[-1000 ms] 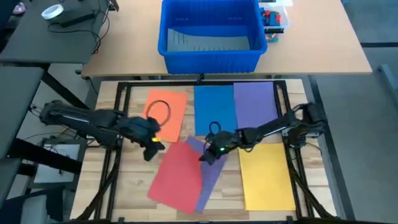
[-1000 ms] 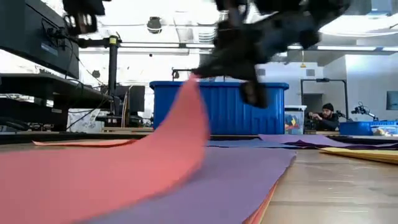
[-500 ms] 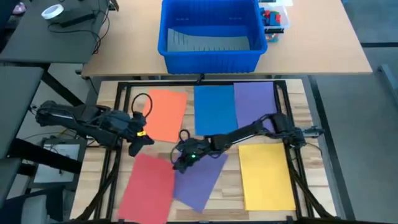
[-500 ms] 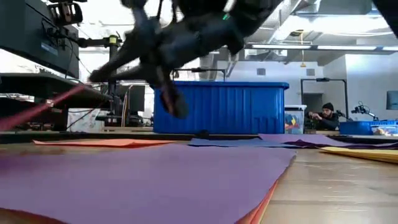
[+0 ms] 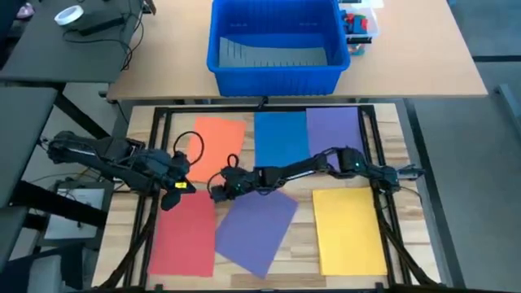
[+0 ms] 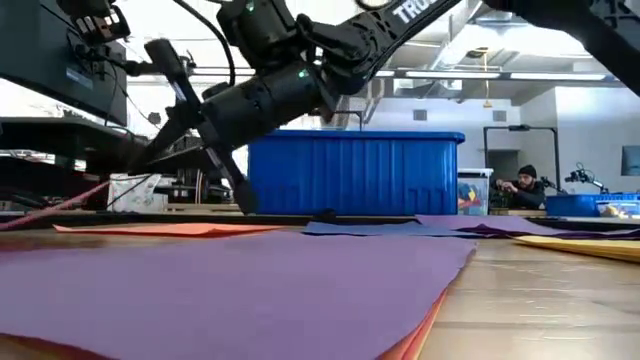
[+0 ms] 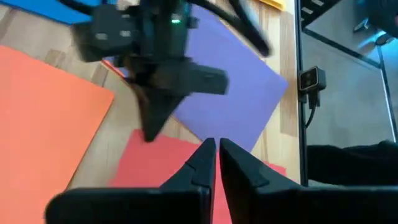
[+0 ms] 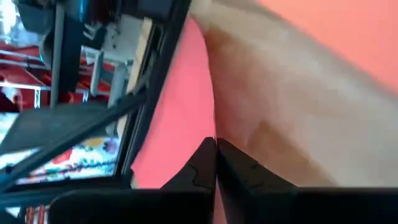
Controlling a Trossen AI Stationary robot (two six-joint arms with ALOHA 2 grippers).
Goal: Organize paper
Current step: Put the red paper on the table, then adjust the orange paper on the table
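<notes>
Red paper point(image 5: 183, 232) lies at the table's point(image 5: 301, 264) front left, its back right corner lifted, beside a skewed purple sheet point(image 5: 255, 230). Bare wood separates purple from yellow point(image 5: 348, 230). Right pincer point(image 5: 216, 189) grips the red sheet's corner; left pincer hovers, fingers nearly together, gripping nothing visible.

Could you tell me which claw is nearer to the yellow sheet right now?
The right claw, though it sits well across the table from the yellow sheet, beyond the tilted purple sheet. The left claw is farther still, over the red sheet.
</notes>
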